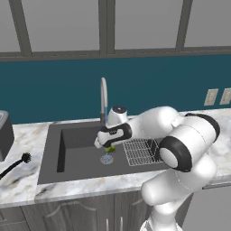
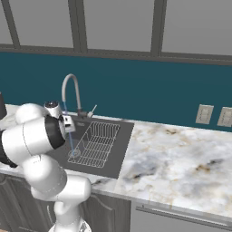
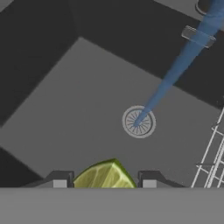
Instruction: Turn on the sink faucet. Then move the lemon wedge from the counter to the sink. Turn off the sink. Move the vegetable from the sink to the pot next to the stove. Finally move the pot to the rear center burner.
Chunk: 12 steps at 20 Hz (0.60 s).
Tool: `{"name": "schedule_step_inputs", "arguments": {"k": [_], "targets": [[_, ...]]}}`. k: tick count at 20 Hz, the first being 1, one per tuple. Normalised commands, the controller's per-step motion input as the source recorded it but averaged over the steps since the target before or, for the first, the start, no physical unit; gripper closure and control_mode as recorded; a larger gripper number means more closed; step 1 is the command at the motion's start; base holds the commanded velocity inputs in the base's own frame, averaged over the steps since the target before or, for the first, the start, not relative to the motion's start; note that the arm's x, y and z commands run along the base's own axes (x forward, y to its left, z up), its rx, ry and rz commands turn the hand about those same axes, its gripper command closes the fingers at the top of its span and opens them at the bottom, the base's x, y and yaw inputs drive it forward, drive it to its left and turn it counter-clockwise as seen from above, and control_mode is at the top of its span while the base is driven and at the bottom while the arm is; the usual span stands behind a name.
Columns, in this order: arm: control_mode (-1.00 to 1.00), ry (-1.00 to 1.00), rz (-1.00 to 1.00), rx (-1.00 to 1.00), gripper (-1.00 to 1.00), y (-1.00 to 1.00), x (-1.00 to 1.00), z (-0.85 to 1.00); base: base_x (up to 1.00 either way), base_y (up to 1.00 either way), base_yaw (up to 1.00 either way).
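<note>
My gripper (image 1: pixel 108 145) hangs over the middle of the dark sink (image 1: pixel 76 155), shut on the yellow-green lemon wedge (image 1: pixel 109 148). In the hand view the lemon wedge (image 3: pixel 104 176) sits between my two fingertips (image 3: pixel 60 181), above the basin floor. The round drain (image 3: pixel 138 121) lies beyond it, with a blue stream of water (image 3: pixel 175 74) falling onto it. The sink faucet (image 1: pixel 103 97) rises behind the basin as a grey gooseneck, its spout (image 2: pixel 70 86) arching over the sink (image 2: pixel 122 136). The pot and stove are out of view.
A wire rack (image 1: pixel 142 151) fills the right part of the basin. A black dish brush (image 1: pixel 16 164) lies on the marble counter (image 1: pixel 22 182) to the left, near a dark appliance (image 1: pixel 4 133). Wide counter (image 2: pixel 181 154) stretches right, with wall outlets (image 2: pixel 204 114) behind.
</note>
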Motion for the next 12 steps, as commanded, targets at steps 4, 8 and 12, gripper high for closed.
{"name": "schedule_step_inputs", "arguments": {"k": [4,8,12], "targets": [[-1.0,-0.01,0.02,0.0,1.0,0.6,0.43,-0.22,0.0,0.0,0.0],[-1.0,0.0,0.0,0.0,1.0,0.33,0.53,-0.19,0.0,0.0,0.0],[-1.0,0.0,0.0,0.0,1.0,0.18,0.5,-0.12,0.0,0.0,0.0]]}}
